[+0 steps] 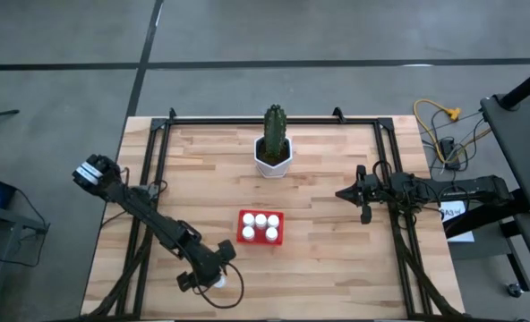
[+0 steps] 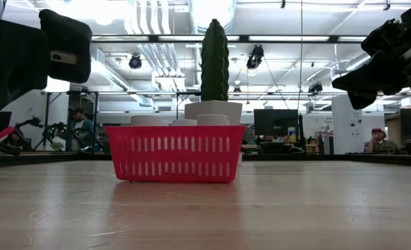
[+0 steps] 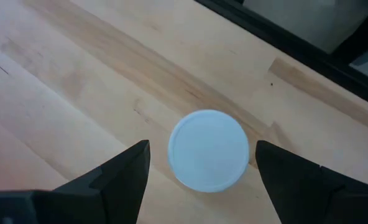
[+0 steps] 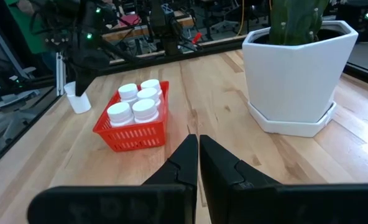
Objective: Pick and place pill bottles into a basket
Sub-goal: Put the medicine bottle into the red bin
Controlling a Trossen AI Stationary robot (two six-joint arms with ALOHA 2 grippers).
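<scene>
One white pill bottle point(image 3: 209, 149) stands upright on the wooden table near its front edge, left of the middle; it also shows in the high view point(image 1: 218, 283) and the right wrist view point(image 4: 78, 99). My left gripper point(image 3: 202, 149) is open above it, pointing down, one finger on either side of the cap, apart from it. The red basket point(image 1: 243, 234) sits on the table's middle with several white bottles point(image 1: 260, 227) upright inside. My right gripper point(image 4: 197, 146) is shut and empty, above the table to the right of the basket point(image 4: 134, 134).
A white hexagonal pot point(image 1: 273, 159) with a green cactus point(image 2: 214, 59) stands behind the basket toward the far edge. Dark rails point(image 1: 158, 170) run along the table's left, right and far sides. Bare wood lies all around the basket.
</scene>
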